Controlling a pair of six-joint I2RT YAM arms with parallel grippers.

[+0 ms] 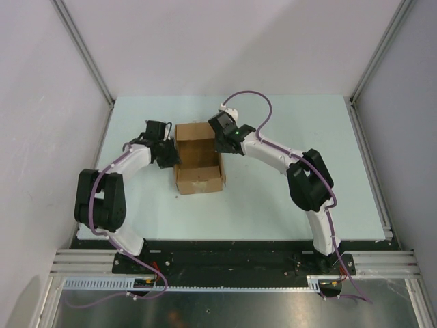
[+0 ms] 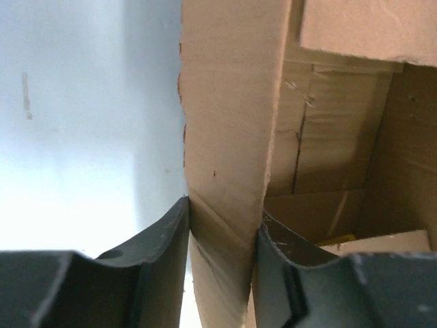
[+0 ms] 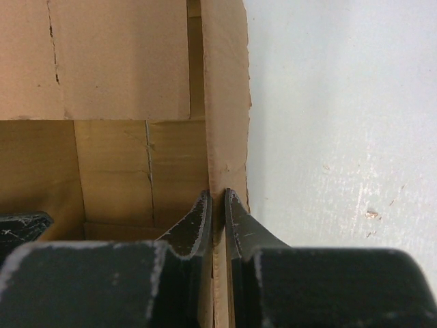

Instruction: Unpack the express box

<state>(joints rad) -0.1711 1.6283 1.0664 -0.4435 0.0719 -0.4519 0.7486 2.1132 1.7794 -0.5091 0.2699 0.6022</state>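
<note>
Open cardboard box (image 1: 198, 179) stands mid-worktop (image 1: 259, 205) between both arms; left tool (image 2: 222, 219) closing on its left wall; right tool (image 3: 218, 205) clamped on its right wall; a yellow object (image 2: 336, 240) shows inside.

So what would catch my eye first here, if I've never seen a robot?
The open brown express box sits in the middle of the table. The left gripper is closing on its left cardboard edge, and the right gripper pinches its right edge. Deep inside the box there is something yellow.
</note>
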